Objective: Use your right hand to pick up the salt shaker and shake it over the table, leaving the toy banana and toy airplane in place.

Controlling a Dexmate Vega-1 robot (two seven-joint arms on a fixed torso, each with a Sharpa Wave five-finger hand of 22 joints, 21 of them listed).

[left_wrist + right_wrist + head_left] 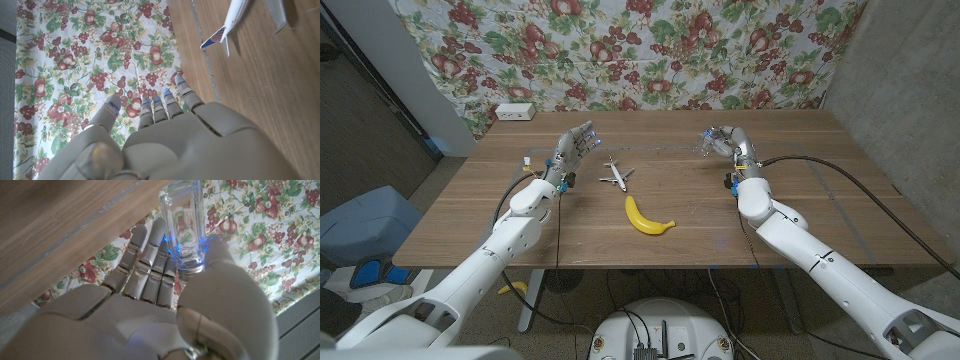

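While the right hand (720, 140) grips the salt shaker (182, 225), the left hand (572, 150) hovers spread over the wooden table (820, 210) by the fruit-print curtain (650, 50).

Toy airplane (615, 175) lies behind toy banana (647, 218) on table (820, 230).

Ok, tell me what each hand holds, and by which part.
The right hand grips the clear salt shaker near its cap, thumb against fingers. The left hand holds nothing.
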